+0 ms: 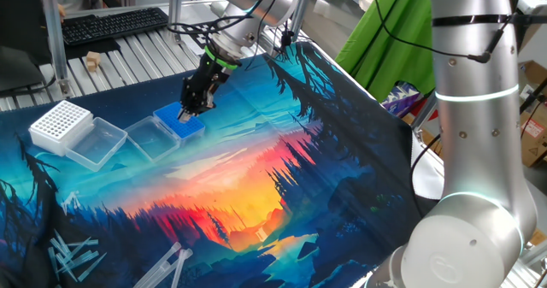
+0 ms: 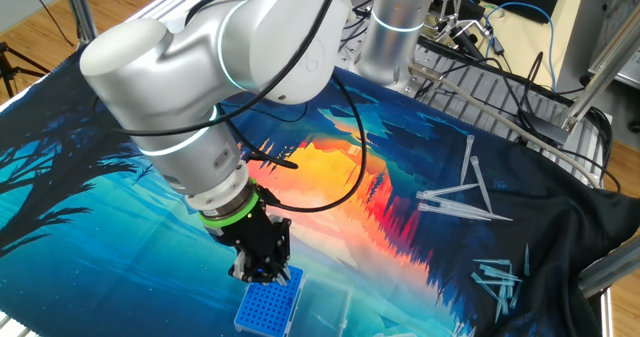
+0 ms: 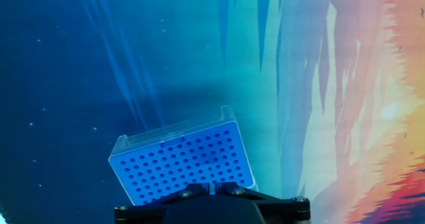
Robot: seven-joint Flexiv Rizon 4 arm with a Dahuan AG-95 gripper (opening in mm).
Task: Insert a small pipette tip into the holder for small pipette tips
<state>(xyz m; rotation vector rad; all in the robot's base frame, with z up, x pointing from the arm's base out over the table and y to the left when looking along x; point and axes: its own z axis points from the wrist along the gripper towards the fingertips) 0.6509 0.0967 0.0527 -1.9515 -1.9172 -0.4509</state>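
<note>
My claw [image 1: 186, 110], clenched, hangs over the blue holder [image 3: 180, 161] on the desk [image 1: 342, 177]. I cannot make out the small tip, so I judge insertion unconfirmed.

arm: reaching out, bent at the elbow | gripper [image 2: 262, 269]: tilted steeply downward | jaws: closed together, nearly touching
</note>
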